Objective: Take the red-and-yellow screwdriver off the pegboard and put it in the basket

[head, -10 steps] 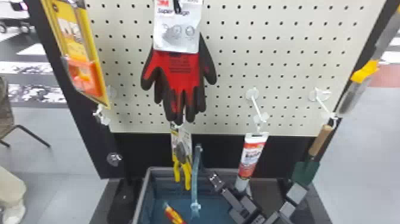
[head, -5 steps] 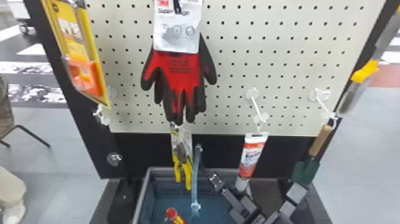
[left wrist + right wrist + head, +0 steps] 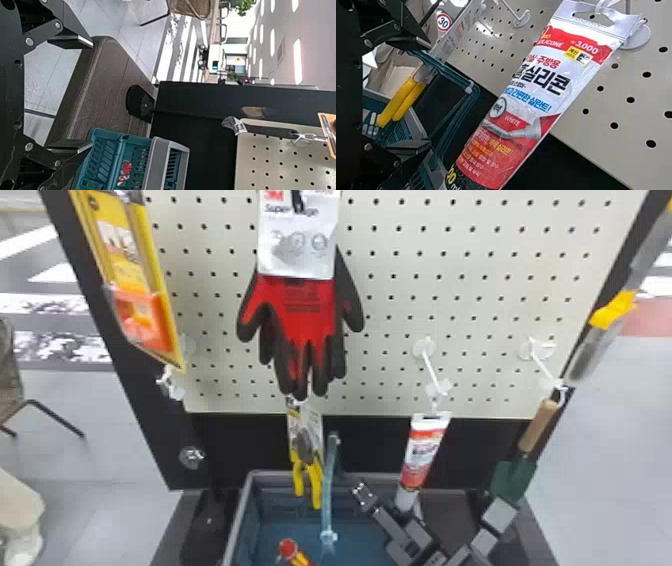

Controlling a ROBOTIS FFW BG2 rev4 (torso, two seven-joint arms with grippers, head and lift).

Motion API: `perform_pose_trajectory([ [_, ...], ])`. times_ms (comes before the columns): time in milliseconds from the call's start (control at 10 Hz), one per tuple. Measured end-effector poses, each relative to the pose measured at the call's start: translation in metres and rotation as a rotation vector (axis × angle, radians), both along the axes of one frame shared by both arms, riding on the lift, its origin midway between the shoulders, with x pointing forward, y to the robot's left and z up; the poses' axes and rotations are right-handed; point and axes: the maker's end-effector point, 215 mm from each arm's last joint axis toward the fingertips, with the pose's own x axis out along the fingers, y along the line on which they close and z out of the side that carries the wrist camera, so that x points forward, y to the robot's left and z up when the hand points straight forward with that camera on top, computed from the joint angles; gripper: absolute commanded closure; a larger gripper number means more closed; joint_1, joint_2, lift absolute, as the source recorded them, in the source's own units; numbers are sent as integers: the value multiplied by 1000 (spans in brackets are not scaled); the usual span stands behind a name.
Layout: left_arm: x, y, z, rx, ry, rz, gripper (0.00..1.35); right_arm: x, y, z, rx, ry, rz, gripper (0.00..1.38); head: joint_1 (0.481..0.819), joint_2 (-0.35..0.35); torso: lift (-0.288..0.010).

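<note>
Treat the screwdriver [image 3: 288,548], seemingly down in the basket [image 3: 270,474], as light, rigid, hardly fragile and perhaps slick, and, if lifting, take hold round the handle [image 3: 301,559] with left pincer [image 3: 85,93] or right pincer [image 3: 423,93], both spread and empty.

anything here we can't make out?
Screwdriver, head view: lower end cut off by bottom edge.
Basket, head view: near side, same edge.
Red patch, left wrist view: too blurred to tell print from object.
Glove card, head view: top cut off by top edge.
</note>
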Motion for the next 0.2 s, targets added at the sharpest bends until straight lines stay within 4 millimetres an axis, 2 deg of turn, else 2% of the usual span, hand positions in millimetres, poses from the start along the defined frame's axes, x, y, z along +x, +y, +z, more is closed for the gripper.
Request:
perform_pose_trajectory([
  [200,0,0,0,-1,0,0,392,0,0,1,1,-1,-1,397,549,0,-100],
])
